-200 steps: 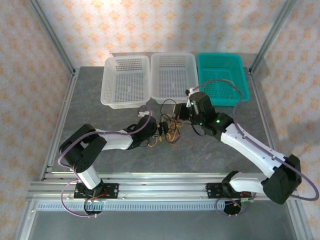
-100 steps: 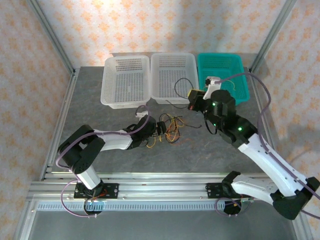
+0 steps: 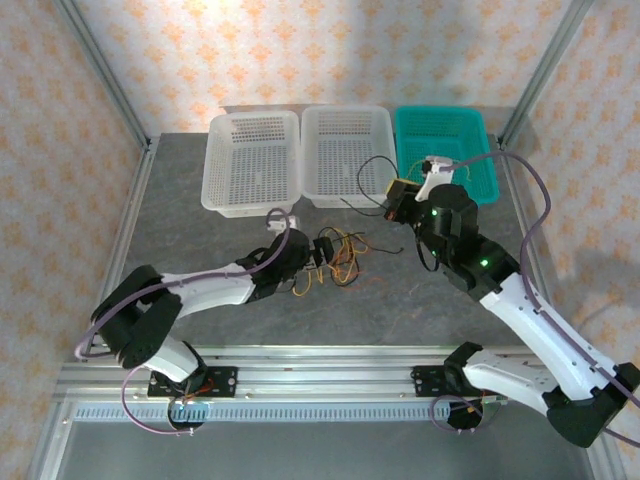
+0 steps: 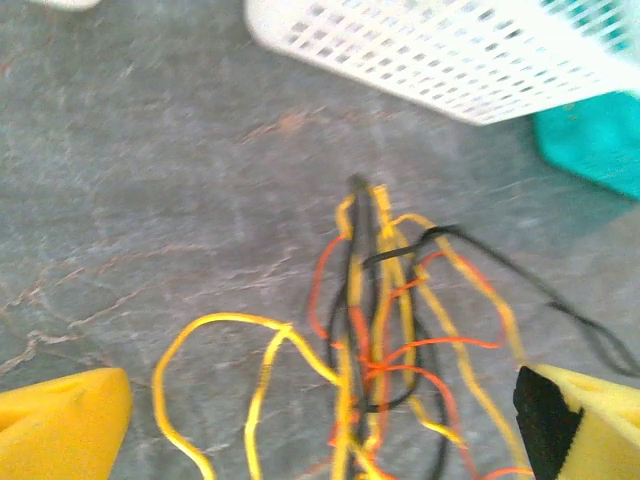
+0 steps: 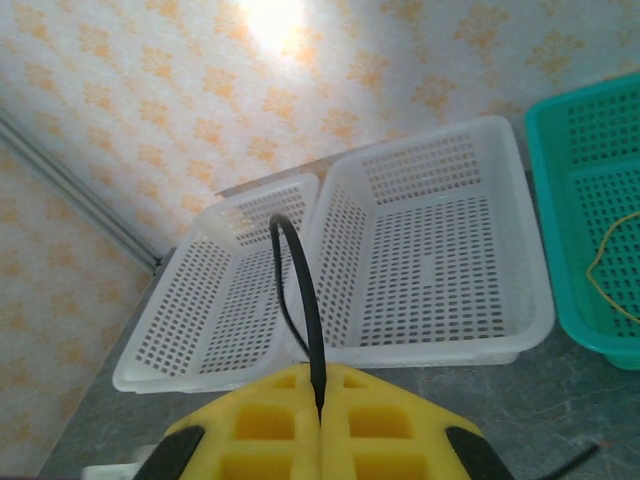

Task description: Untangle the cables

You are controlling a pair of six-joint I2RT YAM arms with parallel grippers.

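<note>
The right gripper (image 3: 396,192) is pinched shut on a black cable (image 5: 300,290) — best to pull it slowly toward 1 o'clock. The left gripper (image 3: 322,250), fingers wide apart, sits over the cables (image 3: 345,258) mid-table — it should hold them down.

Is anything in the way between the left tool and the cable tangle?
Nothing visible does. The left tool is open low over the tangle, its jaws at either side, clear of the table. The right tool, shut on a black cable, is off to the side.
</note>
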